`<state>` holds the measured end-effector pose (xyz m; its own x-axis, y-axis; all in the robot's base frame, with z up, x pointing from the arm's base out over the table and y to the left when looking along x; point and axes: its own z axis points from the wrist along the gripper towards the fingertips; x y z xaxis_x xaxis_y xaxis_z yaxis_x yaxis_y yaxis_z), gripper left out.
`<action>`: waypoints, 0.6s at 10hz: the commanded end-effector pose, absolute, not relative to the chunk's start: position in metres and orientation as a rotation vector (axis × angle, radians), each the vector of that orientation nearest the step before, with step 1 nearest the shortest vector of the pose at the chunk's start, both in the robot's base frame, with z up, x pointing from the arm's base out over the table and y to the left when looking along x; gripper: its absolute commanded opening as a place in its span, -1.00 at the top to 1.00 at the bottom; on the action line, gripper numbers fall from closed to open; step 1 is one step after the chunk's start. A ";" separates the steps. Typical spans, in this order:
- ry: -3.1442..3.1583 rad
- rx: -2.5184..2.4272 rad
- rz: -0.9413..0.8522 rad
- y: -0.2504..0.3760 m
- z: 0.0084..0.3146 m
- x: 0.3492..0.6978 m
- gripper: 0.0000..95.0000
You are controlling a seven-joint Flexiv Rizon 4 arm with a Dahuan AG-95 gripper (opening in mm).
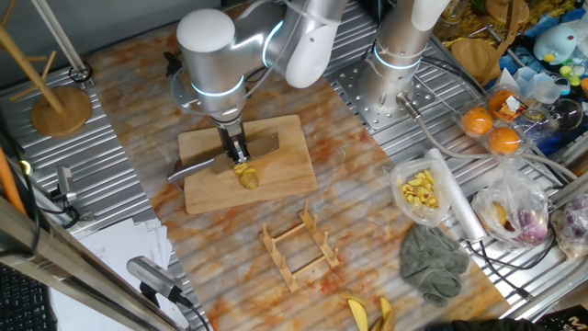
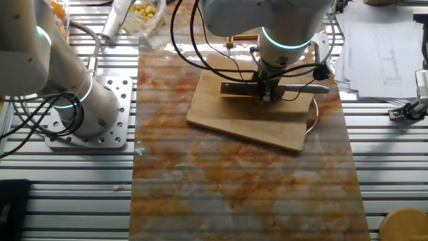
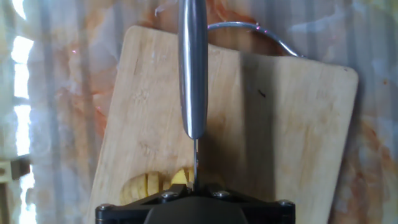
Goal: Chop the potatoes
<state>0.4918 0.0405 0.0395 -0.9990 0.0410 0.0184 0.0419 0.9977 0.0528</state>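
Observation:
A small cluster of yellow potato chunks (image 1: pixel 246 175) lies on the wooden cutting board (image 1: pixel 285 170), near its front edge. My gripper (image 1: pixel 237 152) stands just behind them, shut on a knife (image 1: pixel 188 168) whose steel handle points left and whose blade lies across the board. In the hand view the handle (image 3: pixel 193 62) runs straight ahead. The thin blade edge (image 3: pixel 196 163) comes down at the right side of the sliced potatoes (image 3: pixel 149 183), right in front of my gripper (image 3: pixel 194 190). In the other fixed view my gripper (image 2: pixel 267 94) hides the potatoes.
A wooden rack (image 1: pixel 299 246) stands in front of the board. Banana peels (image 1: pixel 367 313), a grey cloth (image 1: pixel 432 257) and a clear bag of yellow pieces (image 1: pixel 418 191) lie to the right. A second arm's base (image 1: pixel 395 74) stands behind, and a wooden stand (image 1: pixel 60 110) far left.

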 end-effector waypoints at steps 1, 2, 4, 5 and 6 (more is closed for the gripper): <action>-3.113 -0.051 -0.114 0.041 0.056 0.488 1.00; -3.114 -0.037 -0.120 0.039 0.067 0.486 1.00; -3.123 -0.037 -0.118 0.035 0.068 0.484 1.00; -3.124 -0.038 -0.117 0.035 0.068 0.484 1.00; -3.124 -0.033 -0.116 0.035 0.068 0.483 1.00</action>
